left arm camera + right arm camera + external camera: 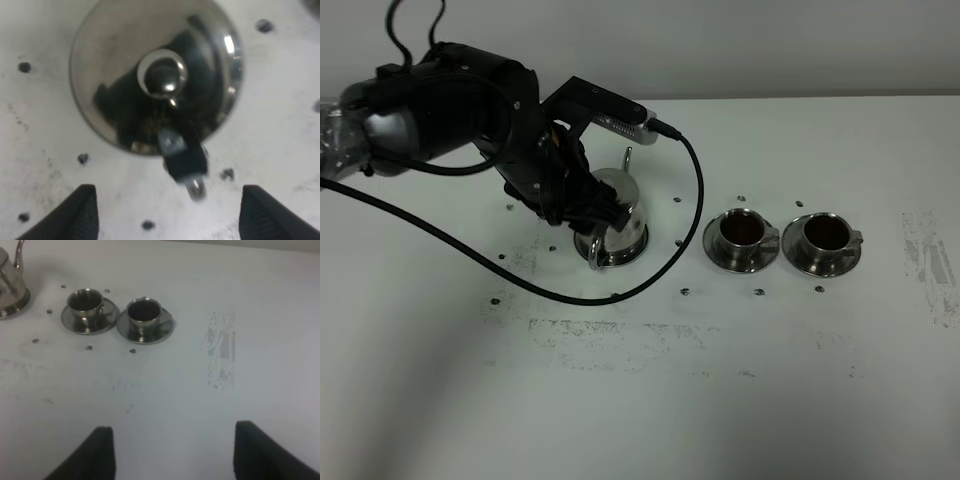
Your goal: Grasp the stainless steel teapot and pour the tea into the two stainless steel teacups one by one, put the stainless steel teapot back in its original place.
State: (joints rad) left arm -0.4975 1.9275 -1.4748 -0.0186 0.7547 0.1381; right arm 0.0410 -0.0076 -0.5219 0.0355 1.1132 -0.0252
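L claw [167, 210] is hanging w/ jaws apart directly over the teapot [617, 222], handle loop just between them; R claw [172, 450] is idling wide, well off.

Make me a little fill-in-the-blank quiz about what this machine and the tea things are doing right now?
1. The teapot stands to the ____ of the two teacups in the overhead view.
2. Each teacup, like the near teacup, sits on its own ____.
3. The liquid in the far teacup looks ____ in colour.
4. The left gripper above the teapot has its jaws ____.

Missing words: left; saucer; dark reddish-brown; open.
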